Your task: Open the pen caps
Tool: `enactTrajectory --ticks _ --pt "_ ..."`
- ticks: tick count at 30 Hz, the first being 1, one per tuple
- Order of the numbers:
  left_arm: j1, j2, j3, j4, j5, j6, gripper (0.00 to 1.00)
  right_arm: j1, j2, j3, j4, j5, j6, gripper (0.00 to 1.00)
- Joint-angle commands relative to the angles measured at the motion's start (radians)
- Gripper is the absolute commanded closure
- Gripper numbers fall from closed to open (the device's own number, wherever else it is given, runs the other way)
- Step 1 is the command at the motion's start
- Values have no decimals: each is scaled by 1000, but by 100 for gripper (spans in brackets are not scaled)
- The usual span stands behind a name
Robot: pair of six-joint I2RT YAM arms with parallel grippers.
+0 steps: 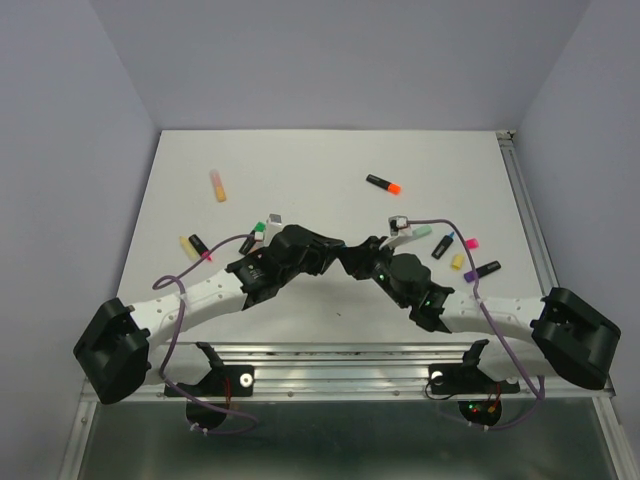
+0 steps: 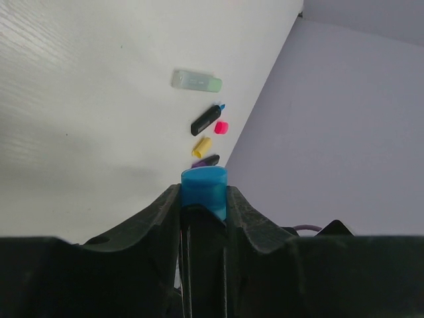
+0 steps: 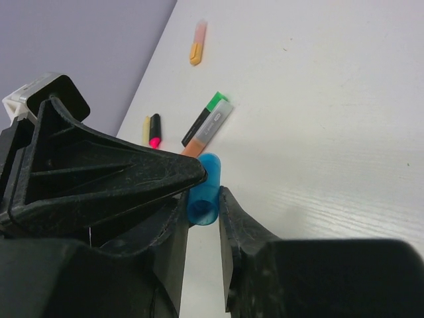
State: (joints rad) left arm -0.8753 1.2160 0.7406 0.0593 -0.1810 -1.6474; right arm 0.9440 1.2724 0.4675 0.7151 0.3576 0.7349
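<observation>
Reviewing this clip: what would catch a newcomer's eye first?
The left gripper and right gripper meet mid-table, the jaws of both closed on one blue cap. To the right lie a loose pink cap, a yellow cap and an uncapped black highlighter with a blue tip.

From high behind the near edge, one camera looks down over the whole table (image 1: pixel 300 170). Each wrist camera peers close along its own fingers (image 2: pixel 152 218), facing opposite ways, and both catch the same blue cap (image 2: pixel 204 189).

White arms (image 1: pixel 205 297), black joints (image 1: pixel 110 350), purple cables (image 1: pixel 170 345).
</observation>
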Motion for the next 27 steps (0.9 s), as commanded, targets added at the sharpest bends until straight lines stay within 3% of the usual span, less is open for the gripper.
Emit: enactTrajectory --ticks 1,2,4,10,12,13,14,21,27 --pt "-22 -3 12 -15 37 50 55 -1 -39 6 -32 110 35 80" --pt "-22 -3 20 -38 22 66 39 1 -48 8 -70 150 35 80" --pt "-21 -4 48 -58 -14 90 26 -1 -65 5 -174 197 66 82" --pt "-8 -38 80 -144 -55 150 15 -72 -177 -53 -357 253 93 82" --pt "5 -52 83 -176 -84 184 12 -178 -220 -73 -405 195 115 82" --pt "18 -55 94 -191 -89 205 5 -224 -229 -76 -454 163 115 82" --pt "51 -52 103 -219 -89 281 5 -308 -232 -75 -483 120 110 82" --pt "214 -4 187 -343 -31 706 5 -583 -174 -12 -791 61 92 79" --pt "263 56 240 -431 -147 821 4 -711 -97 7 -846 -6 46 78"
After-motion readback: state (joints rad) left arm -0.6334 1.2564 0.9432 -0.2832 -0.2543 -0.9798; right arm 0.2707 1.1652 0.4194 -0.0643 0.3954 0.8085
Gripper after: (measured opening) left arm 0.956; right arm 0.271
